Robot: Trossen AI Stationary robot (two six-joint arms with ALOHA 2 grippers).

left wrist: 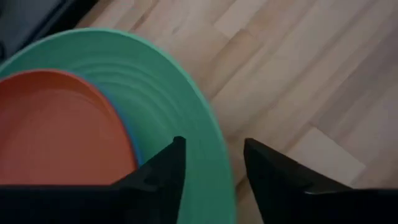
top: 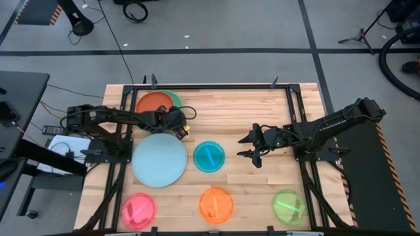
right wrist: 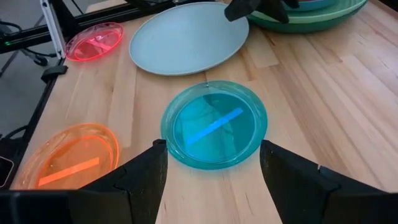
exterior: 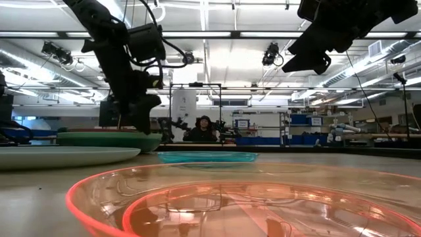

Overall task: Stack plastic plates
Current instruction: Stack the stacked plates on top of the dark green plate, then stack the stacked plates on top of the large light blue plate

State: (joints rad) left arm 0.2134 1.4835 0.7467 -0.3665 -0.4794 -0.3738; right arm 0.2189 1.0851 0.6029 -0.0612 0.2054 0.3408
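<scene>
Nearest the low camera lies the translucent orange plate [exterior: 263, 204] at the table's [top: 262, 111] front edge, between the pink plate [top: 138, 210] and the lime plate [top: 288, 206]. Farther back, the left gripper [top: 182, 126] hangs over the rim of a stack, red-orange plate [left wrist: 56, 130] on top, a sliver of what looks like blue under it, then light green plate [left wrist: 186, 124]; its fingers are parted and grasp nothing. Beside the stack sits the pale blue plate [top: 159, 159]. Spread wide and empty, the right gripper [top: 249, 147] hovers near the teal plate [right wrist: 214, 124].
</scene>
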